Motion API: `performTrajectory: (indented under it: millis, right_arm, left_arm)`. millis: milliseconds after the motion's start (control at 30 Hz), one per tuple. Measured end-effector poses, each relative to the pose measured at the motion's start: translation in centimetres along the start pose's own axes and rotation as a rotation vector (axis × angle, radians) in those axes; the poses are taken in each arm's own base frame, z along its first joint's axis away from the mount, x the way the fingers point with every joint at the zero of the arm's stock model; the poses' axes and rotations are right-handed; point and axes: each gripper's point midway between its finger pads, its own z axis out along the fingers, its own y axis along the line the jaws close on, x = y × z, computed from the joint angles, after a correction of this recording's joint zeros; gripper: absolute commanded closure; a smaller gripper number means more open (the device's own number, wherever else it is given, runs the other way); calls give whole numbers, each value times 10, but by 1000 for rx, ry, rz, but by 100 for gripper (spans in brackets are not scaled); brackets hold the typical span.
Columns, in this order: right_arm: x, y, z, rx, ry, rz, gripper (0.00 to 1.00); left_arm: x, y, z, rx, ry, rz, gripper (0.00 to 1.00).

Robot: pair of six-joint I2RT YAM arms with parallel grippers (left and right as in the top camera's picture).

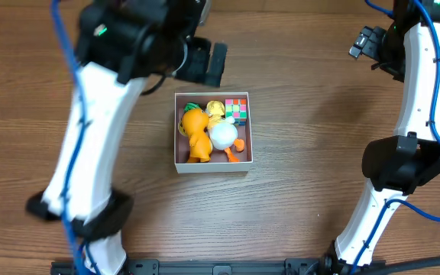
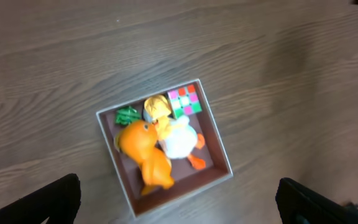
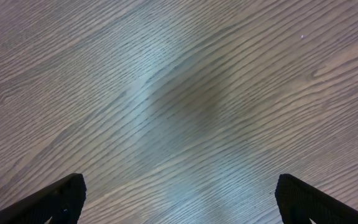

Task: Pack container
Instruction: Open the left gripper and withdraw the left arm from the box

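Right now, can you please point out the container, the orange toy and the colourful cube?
container (image 1: 212, 168), overhead view, on the white wall at its lower edge.
orange toy (image 2: 143, 149), left wrist view, on the middle of its body.
colourful cube (image 1: 236, 108), overhead view, on its top face.

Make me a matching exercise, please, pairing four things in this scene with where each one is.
Things:
1. orange toy
2. colour cube
3. left gripper
4. right gripper

Places:
A. over the table, well away from the container
B. in the container's far right corner
C. raised, near the container's far edge
D. along the container's left wall

Pairs: 1-D, 2-B, 3-C, 4-A.
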Motion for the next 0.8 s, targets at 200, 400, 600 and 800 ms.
performTrajectory:
  millis: [200,400,600,800]
  right_arm:
    - [0,0,0,0,-1,-1,0]
    - [0,0,0,0,0,0,0]
    - [0,0,0,0,0,0,0]
    - [0,0,0,0,0,-1,0]
  left_arm:
    - [52,-2,-65,6,-46,0,0]
    - [102,-1,-93,14,-46,-17,0]
    - [143,-14,-107,76,-34,28,0]
    - [169,-17,-123,140,-97,29,0]
